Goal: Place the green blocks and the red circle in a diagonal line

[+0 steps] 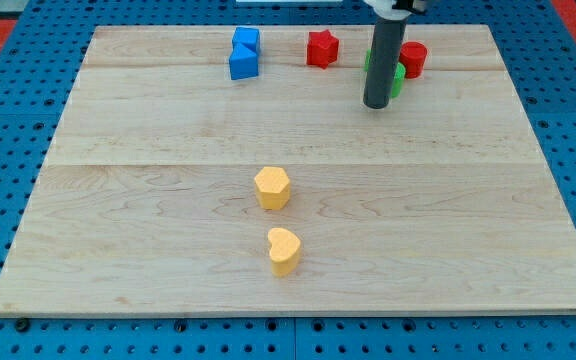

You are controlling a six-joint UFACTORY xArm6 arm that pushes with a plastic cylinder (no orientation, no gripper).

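My tip [377, 105] on the wooden board [168, 220], no gripper fitted, green block [398, 80] touching behind it, red circle [413, 59] just beyond, red star [321, 48] to the view's left.

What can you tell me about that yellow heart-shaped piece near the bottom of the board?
The yellow heart block is a small, chunky piece with a flat heart-shaped top and straight sides, in a matte, painted-looking yellow. It lies flat on the pale wooden board, towards the view's bottom, a little left of centre. Just above it, apart from it, sits a yellow hexagon block. Nothing touches the heart but the board. My tip is far off, near the view's top right.
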